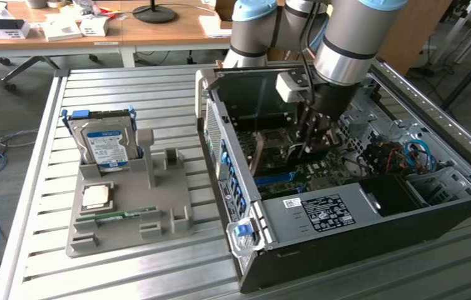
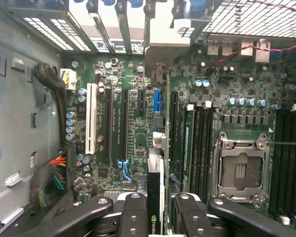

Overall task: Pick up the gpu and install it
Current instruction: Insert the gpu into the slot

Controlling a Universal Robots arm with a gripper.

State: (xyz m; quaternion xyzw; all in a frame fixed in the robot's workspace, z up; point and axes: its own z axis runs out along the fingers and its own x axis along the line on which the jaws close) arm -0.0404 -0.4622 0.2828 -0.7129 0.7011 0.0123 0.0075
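Observation:
My gripper is shut on the gpu, a thin black card seen edge-on between the two black fingers, with a green logo on its edge. The card hangs over the green motherboard, in line with the long black expansion slots and a short blue slot. In the exterior view the gripper reaches down inside the open computer case, just above the board.
A CPU socket and memory slots lie beside the card. Cable bundles run along the case wall. On the slatted table, a grey holder carries a blue-labelled hard drive, a CPU chip and a green RAM stick.

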